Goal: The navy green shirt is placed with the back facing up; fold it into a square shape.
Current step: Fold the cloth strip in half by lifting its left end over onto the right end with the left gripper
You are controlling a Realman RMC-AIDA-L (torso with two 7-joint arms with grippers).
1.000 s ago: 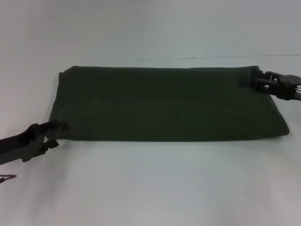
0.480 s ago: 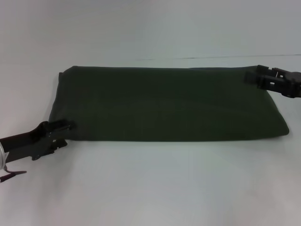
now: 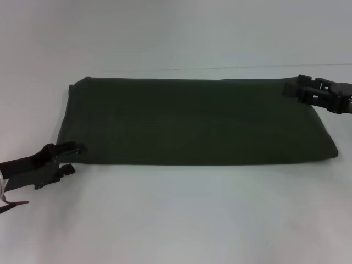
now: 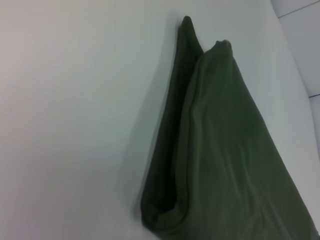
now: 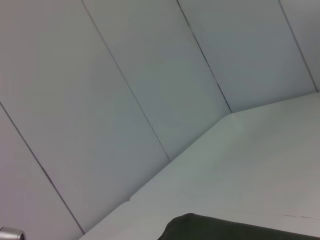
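The main risk, as I judge it, is that the two corners are not lifted together. If one gripper catches only the top layer, or slips off the soft fabric, the long band can open or twist, and the final square will be uneven.

The navy green shirt [image 3: 198, 121] lies flat on the white table [image 3: 176, 220], already folded into a long band across the view. The left gripper [image 3: 76, 150] is at the near left corner of the shirt, touching its edge; its fingers are open, but I cannot tell if fabric is between them. The right gripper [image 3: 291, 89] is at the far right corner, and it is open above the shirt, not holding it.
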